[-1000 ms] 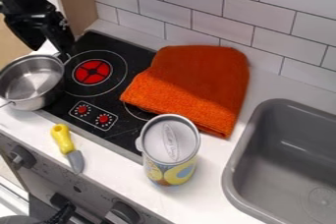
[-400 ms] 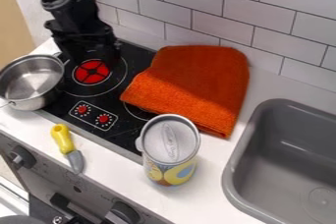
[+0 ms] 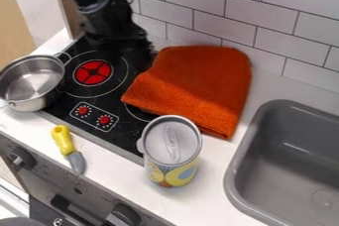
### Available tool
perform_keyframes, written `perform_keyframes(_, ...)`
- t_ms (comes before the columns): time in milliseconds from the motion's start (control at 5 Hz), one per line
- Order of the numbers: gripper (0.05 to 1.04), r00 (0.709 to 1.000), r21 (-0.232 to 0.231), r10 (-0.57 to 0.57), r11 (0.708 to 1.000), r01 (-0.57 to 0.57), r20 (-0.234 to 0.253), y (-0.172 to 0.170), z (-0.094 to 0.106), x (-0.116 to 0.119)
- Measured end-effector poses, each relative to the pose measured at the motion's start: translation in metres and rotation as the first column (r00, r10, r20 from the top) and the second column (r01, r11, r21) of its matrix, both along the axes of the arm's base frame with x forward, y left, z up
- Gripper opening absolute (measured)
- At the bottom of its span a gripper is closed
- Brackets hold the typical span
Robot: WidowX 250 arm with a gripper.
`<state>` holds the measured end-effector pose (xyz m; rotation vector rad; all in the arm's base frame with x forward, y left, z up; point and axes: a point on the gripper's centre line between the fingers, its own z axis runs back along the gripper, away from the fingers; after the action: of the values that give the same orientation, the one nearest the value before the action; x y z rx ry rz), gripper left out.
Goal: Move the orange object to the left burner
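Open passage noted over the left burner (image 3: 92, 73), between pot (image 3: 29, 84) and cloth (image 3: 198, 86). The pot bounds its outer side, the tiled wall (image 3: 285, 31) the rear. The cloth covers most of the right burner (image 3: 136, 113). The upright can (image 3: 173, 143) obstructs the cloth's front. Counter (image 3: 109, 163) lies open between knife (image 3: 64, 141) and can; another strip runs between cloth and sink (image 3: 236, 168).

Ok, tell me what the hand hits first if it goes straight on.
The hand would likely meet the orange cloth first, or the stovetop beside it; depth is unclear.
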<state>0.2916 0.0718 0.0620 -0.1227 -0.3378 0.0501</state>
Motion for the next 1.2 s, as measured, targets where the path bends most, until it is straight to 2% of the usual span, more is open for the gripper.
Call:
perform_keyframes(200,0.409,0.999,-0.01,-0.037,0.999,0.037,0.011,-0.015,-0.006,0.008)
perform_keyframes(400,0.181,0.998,0.0,-0.063,0.998,0.063,0.03,-0.029,-0.009,0.014)
perform_keyframes(600,0.056,0.997,-0.012,-0.083,0.996,0.083,-0.004,-0.045,-0.023,0.017)
perform_keyframes(800,0.052,0.996,-0.046,-0.089,0.995,0.088,-0.006,-0.051,-0.03,0.021)
perform_keyframes(1000,0.052,0.996,-0.039,-0.081,0.996,0.079,-0.047,-0.053,-0.034,0.025)
perform_keyframes(1200,0.052,0.996,-0.025,-0.077,0.997,0.076,-0.049,-0.046,-0.038,0.025)
